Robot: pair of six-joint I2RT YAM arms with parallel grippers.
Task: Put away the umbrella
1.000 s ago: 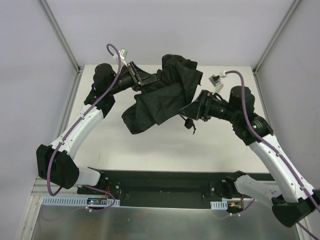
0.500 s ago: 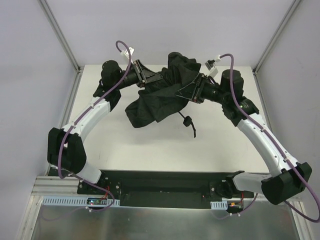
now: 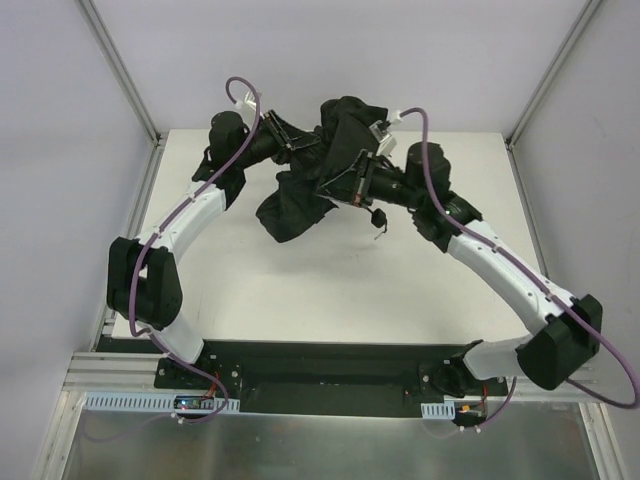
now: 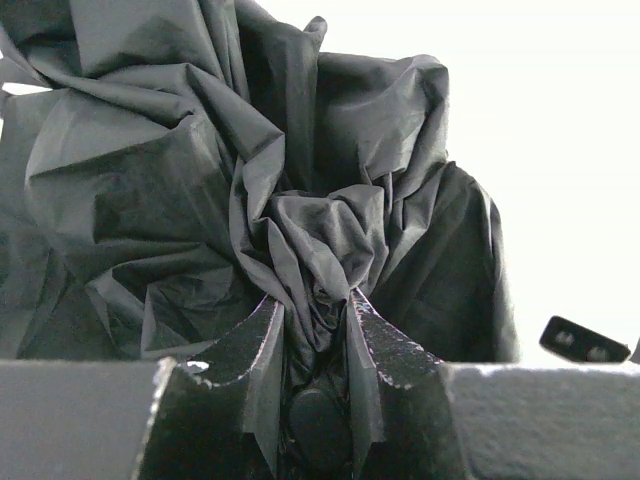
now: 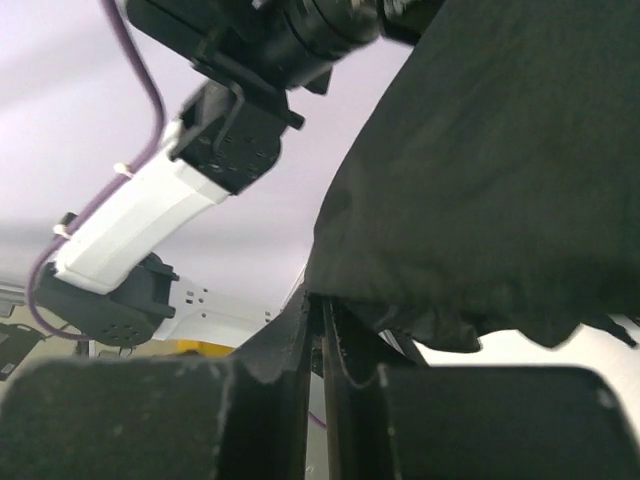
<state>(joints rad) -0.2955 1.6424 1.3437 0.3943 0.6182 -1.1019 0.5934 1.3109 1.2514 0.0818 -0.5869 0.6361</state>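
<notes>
Umbrella [image 3: 295, 205]: hanging crumpled and bunched over the table's [image 3: 300, 290] far half.
Pinching gathered canopy in the left gripper [image 4: 315, 300], jaws slightly apart; pressing the right gripper's [image 5: 320, 305] jaws almost together on the hem.

Bright even light from above, faint shadow beneath the umbrella [image 3: 298, 203] on the white surface [image 3: 300, 290], left wrist background blown white, right tool [image 5: 322, 310] dark and soft.

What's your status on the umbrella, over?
Left gripper shut on bunched umbrella fabric. Right gripper shut at the fabric's edge, grip unclear. Canopy crumpled and loose, not yet bundled. Nothing blocking in view.
</notes>
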